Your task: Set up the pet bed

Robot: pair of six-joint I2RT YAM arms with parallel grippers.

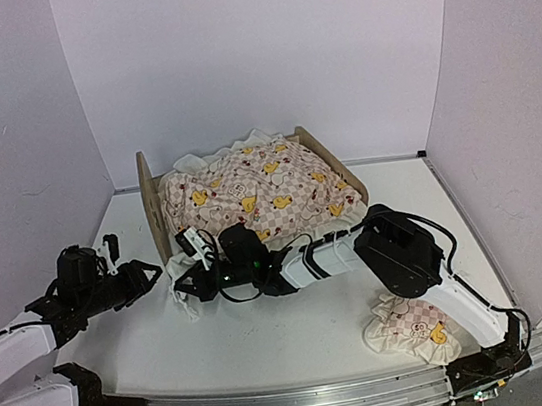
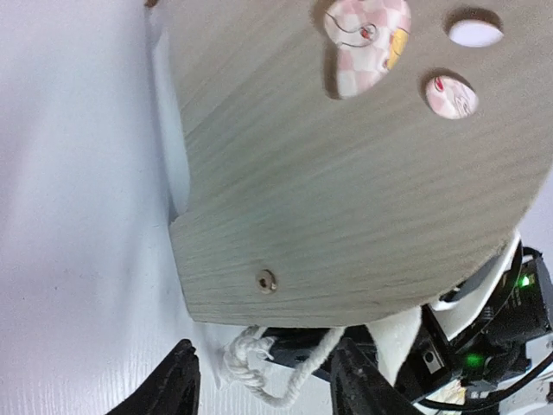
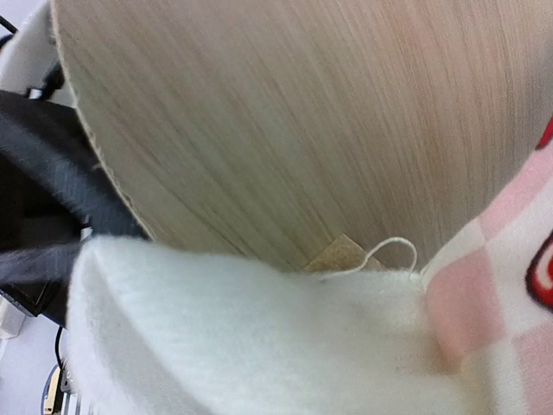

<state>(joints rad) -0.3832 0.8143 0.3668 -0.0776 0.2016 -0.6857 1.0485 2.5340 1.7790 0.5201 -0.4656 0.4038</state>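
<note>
Frilled cartoon-print quilt (image 3: 259, 328) crowds the right gripper (image 1: 202, 263), jaws seemingly clamped on its corner. Empty and half open, the left gripper (image 2: 270, 385) sits at eight o'clock of the light-wood paw-cutout pet bed (image 1: 153, 204), itself at twelve o'clock on the white counter (image 1: 299, 330). Hard tugging could drag the bed askew.

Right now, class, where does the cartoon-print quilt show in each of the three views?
Top external: quilt draped over the pet bed, centre.
Left wrist: glimpsed through the headboard cutouts, top right.
Right wrist: pink checks at the right edge.
Shared landmark: the wooden headboard.
</note>
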